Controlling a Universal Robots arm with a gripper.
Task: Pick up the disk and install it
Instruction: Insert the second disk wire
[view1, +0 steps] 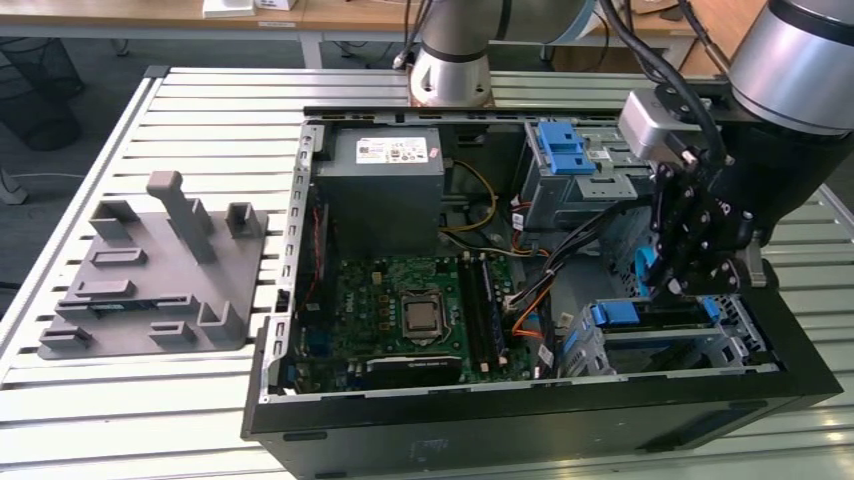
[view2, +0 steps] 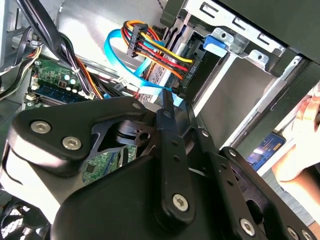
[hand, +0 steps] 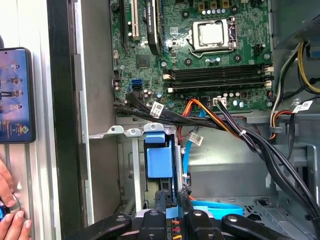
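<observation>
Gripper (hand: 172, 199) first: set low in the first wrist view, drawn narrow, and by the look of it part open at the near end of the disk (hand: 160, 160), not gripping it. Shows that disk edge-on, blue rail up, standing in the bay (hand: 125, 131) under the pale blue tab. Looks like the disk already sits in the bay, with the fingers off it. Leaves the cables (hand: 225, 125) draped across just above the bay, clear of the slot but close. Puts the board (hand: 200, 50) well beyond, untouched. Has a phone (hand: 15, 95) lying outside the case wall, with a hand (hand: 7, 205) beside it.

Second wrist view: looks along the black linkage to the narrow tips, close under the bundle of red, yellow and orange leads (view2: 150, 47). Explains the slim approach, since no room for a wide spread between the leads and the bay's grey wall. Cannot make out the disk's body from here.

Exterior view: places the arm over the corner of the open case (view1: 534, 430) on the exterior view's right, wrist turned so the gripper reaches straight down into the bay. Keeps the grey box (view1: 387, 175) and the board away from the work. Leaves the grey fixture (view1: 147, 270) on the slatted counter (view1: 134, 420) well apart, on the exterior view's left. Suggests, as a judgement, the install under way and not yet finished, with the gripper holding nothing.
</observation>
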